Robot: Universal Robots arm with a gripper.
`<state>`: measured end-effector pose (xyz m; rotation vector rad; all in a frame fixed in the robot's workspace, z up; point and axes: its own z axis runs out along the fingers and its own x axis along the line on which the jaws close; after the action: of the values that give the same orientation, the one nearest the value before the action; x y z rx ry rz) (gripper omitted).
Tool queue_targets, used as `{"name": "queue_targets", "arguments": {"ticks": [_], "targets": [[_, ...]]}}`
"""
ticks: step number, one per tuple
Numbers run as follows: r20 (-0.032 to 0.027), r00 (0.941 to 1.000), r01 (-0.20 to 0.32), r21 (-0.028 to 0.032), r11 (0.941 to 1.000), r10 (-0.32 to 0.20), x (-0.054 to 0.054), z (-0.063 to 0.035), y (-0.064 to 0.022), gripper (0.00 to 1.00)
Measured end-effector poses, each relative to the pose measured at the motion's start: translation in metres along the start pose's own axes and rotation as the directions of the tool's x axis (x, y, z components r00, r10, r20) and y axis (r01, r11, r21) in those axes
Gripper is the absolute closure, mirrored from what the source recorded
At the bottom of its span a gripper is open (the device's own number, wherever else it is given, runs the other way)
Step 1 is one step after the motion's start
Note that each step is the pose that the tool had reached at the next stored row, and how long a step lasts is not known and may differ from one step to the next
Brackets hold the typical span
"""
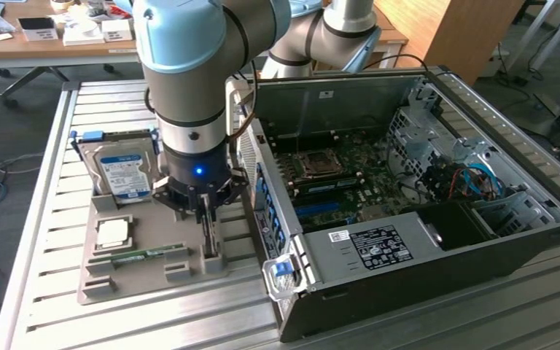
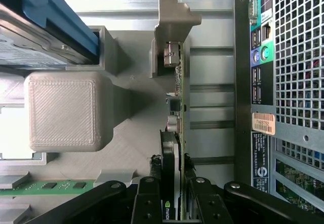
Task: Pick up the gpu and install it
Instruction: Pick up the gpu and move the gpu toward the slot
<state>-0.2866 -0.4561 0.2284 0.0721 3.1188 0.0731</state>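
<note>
The gpu (image 1: 209,237) stands on edge in a slot of the grey holder (image 1: 134,284), right beside the open computer case (image 1: 513,240). My gripper (image 1: 205,213) points straight down onto its top edge. In the wrist view the gpu (image 2: 177,97) runs edge-on away from my gripper (image 2: 172,186), its silver end bracket (image 2: 172,16) at the far end. One black finger (image 2: 150,193) presses each face of the card, so the gripper is shut on it. The card's lower edge still rests in the holder.
A silver hard drive (image 1: 122,171) with a blue-white label, a CPU (image 1: 113,233) and a green RAM stick (image 1: 149,254) sit in the same holder. The case's rear panel (image 2: 283,82) is close alongside the card. The motherboard (image 1: 348,175) lies exposed inside the case.
</note>
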Motion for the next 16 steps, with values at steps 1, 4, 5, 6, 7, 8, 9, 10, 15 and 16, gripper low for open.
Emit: {"name": "queue_targets", "arguments": {"ticks": [1,4,5,6,7,8,9,10,15,16], "targets": [[-0.0002,1.0000,0.000,0.0001,1.0000,0.000,0.000,-0.0015,0.0001,0.73],[-0.0002,1.0000,0.000,-0.0002,1.0000,0.000,0.000,-0.0073,0.0004,0.73],[-0.0002,1.0000,0.000,-0.0003,1.0000,0.000,0.000,-0.0095,0.0005,0.73],[-0.0003,1.0000,0.000,-0.0003,1.0000,0.000,0.000,-0.0117,0.0006,0.73],[-0.0002,1.0000,0.000,-0.0005,1.0000,0.000,0.000,-0.0137,0.0007,0.73],[-0.0003,1.0000,0.000,-0.0005,1.0000,0.000,0.000,-0.0157,0.0007,0.73],[-0.0002,1.0000,0.000,-0.0005,1.0000,0.000,0.000,-0.0174,0.0008,0.73],[-0.0003,1.0000,0.000,-0.0005,1.0000,0.000,0.000,-0.0190,0.0009,0.73],[-0.0001,1.0000,0.000,-0.0007,1.0000,0.000,0.000,-0.0201,0.0010,0.73],[-0.0002,1.0000,0.000,-0.0006,1.0000,0.000,0.000,-0.0201,0.0010,0.73]]}}
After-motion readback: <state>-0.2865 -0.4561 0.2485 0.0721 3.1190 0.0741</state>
